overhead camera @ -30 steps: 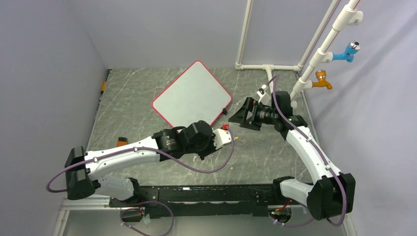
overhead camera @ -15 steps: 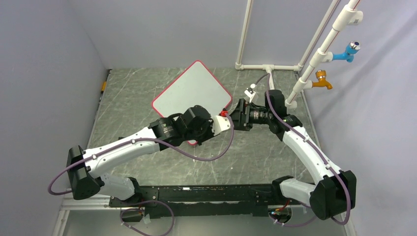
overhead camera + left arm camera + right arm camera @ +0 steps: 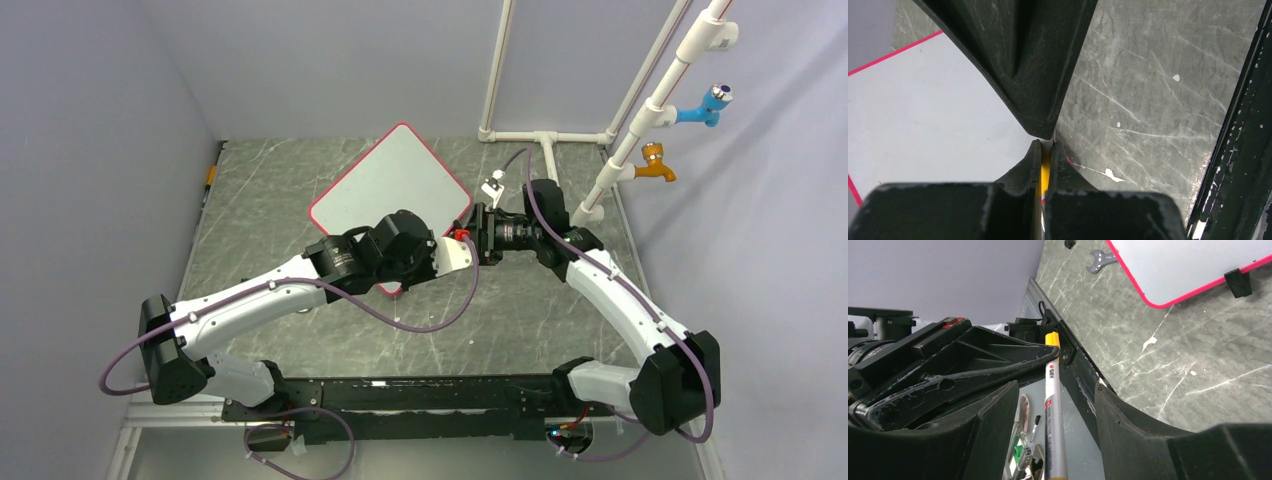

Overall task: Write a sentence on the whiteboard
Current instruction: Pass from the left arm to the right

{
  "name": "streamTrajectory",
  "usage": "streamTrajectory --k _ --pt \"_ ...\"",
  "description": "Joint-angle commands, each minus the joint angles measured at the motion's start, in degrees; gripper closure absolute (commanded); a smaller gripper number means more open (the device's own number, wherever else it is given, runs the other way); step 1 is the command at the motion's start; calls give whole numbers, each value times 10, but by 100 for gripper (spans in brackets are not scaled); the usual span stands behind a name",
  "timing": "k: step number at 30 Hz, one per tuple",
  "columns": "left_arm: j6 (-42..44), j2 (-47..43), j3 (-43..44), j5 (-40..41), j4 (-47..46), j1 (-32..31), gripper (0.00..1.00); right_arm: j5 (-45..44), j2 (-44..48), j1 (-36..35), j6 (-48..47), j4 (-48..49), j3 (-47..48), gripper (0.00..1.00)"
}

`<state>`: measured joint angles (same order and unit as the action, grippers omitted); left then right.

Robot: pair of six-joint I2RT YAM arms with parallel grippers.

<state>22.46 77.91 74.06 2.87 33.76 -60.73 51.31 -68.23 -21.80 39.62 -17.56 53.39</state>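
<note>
Clamped shut on the orange end of a slim white-barrelled marker (image 3: 1055, 440), the left gripper (image 3: 1046, 146) holds its barrel lengthwise between the half-open, not-touching fingers of the right gripper (image 3: 474, 237), just beside the near corner of the flat red-framed white whiteboard (image 3: 385, 190).

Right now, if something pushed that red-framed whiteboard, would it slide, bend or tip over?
The whiteboard would probably stay stiff: it looks flat and rigidly framed. Lying flat on the table, it should slide rather than tip. Its small black foot might grip and make it pivot.
</note>
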Motion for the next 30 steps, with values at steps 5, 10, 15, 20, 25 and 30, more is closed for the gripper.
streamTrajectory --k 5,10,15,20,25,30 --pt "24 0 24 -15 -12 1 100 -3 -9 -15 16 23 21 44" --pt "27 3 22 -13 -17 1 100 7 -8 -18 36 46 12 48" --pt "21 11 25 -12 -20 1 100 7 -5 -19 40 50 11 56" --pt "18 10 21 -14 -27 1 100 14 -4 -19 48 60 9 69" --pt "24 10 21 -8 -27 1 100 18 -5 -20 41 51 11 74" --pt "34 11 23 -4 -25 1 100 27 -7 -24 40 54 12 75"
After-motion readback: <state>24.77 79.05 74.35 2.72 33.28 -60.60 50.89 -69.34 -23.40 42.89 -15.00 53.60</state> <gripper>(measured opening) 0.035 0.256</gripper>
